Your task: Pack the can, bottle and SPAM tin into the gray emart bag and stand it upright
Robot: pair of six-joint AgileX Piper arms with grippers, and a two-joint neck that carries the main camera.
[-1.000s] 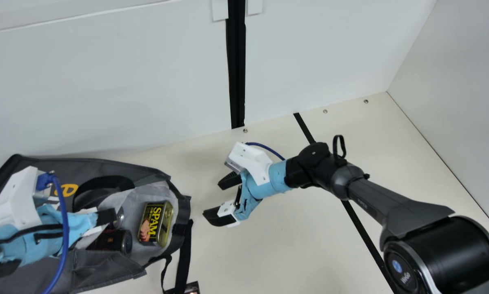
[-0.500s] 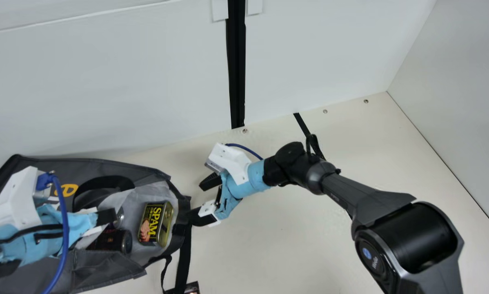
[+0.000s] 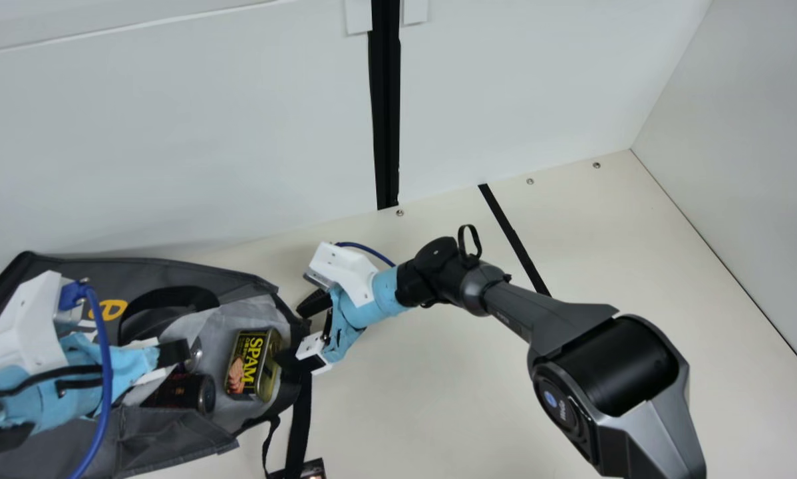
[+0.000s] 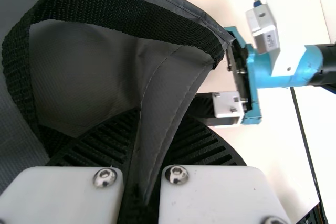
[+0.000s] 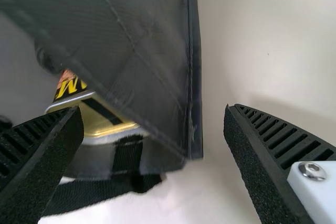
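1. The tin [image 3: 244, 364] bears "SPAM" in yellow; the right wrist view shows its "M".
2. A yellow "e" stands on the bag [image 3: 172, 271].
3. The right arm [image 3: 608, 366] carries a round label, too small to read surely.

- Cream table [image 3: 438, 412] before me, a thin black line [image 3: 508, 229] running from its back edge.
- White back wall [image 3: 172, 133] — I see a black upright strip [image 3: 385, 120] dividing it.
- Pale side wall [image 3: 758, 166] on my right.
- Small round screws [image 3: 400, 213] along the table's back edge.
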